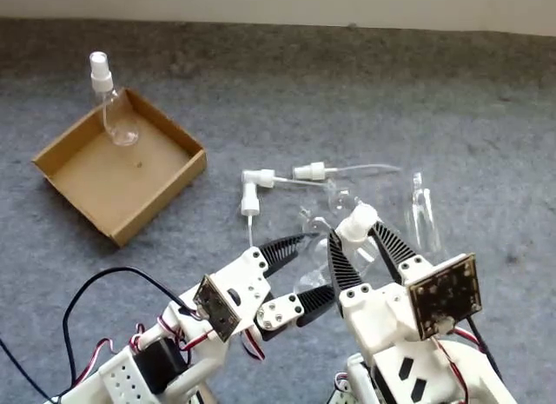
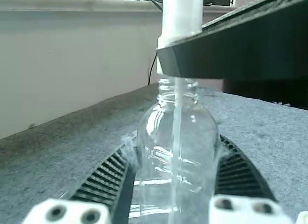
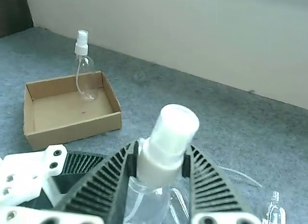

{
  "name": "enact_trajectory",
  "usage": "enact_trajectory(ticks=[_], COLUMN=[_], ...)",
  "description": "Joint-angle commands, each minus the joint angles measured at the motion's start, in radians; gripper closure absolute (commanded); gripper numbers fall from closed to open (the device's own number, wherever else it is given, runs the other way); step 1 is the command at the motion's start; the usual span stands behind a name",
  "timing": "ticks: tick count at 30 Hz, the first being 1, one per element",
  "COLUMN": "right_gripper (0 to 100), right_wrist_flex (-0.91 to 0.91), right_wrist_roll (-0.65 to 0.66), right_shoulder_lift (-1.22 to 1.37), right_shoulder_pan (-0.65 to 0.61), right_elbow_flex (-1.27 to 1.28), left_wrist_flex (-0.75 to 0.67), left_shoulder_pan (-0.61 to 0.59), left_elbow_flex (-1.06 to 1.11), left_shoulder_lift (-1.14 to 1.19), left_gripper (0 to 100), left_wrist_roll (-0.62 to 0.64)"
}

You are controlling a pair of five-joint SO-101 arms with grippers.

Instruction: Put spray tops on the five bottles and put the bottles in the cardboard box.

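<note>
Left claw [image 1: 321,263]: closed on an upright clear bottle [image 2: 173,151], one ribbed finger on each side of its body. It is held up near-centre above the grey bench [image 1: 261,100].

Right claw [image 3: 161,154]: clamped on the collar of a white spray top [image 3: 168,137], directly above the held bottle's mouth. The dip tube runs down inside the bottle. The collar sits right at the neck; cannot tell whether it is seated.

Cardboard box [image 1: 156,204]: far left, open. One capped bottle [image 1: 117,117] stands upright in its far corner.

Just beyond the claws, a loose spray top [image 1: 313,170] lies flat with its tube trailing right. Two more tops [image 1: 250,200] lie to its left, close together. An uncapped bottle [image 1: 423,215] lies right of the right claw. There is more clear glass between the tops and the claws, too faint to count.
</note>
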Motion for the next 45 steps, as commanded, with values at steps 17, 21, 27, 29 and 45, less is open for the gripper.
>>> enact_trajectory(ticks=[17,21,27,29,45], right_gripper=[85.2,85.4,85.4,85.4,98.9], right_wrist_flex=[0.05,0.044,0.048,0.048,0.05], right_wrist_roll=[0.078,0.086,0.086,0.086,0.086], right_shoulder_lift=[0.004,-0.001,-0.002,-0.002,-0.004], right_shoulder_pan=[-0.17,-0.196,-0.193,-0.191,0.062], right_elbow_flex=[0.013,0.013,0.013,0.013,-0.054], left_wrist_flex=[-0.031,-0.031,-0.031,-0.031,-0.035], left_shoulder_pan=[-0.027,-0.028,-0.028,-0.028,-0.15], left_elbow_flex=[0.022,0.022,0.022,0.022,0.022], left_shoulder_lift=[-0.013,-0.013,-0.013,-0.013,-0.015], left_gripper=[96,96,96,96,96], left_wrist_roll=[-0.006,-0.006,-0.006,-0.008,-0.006])
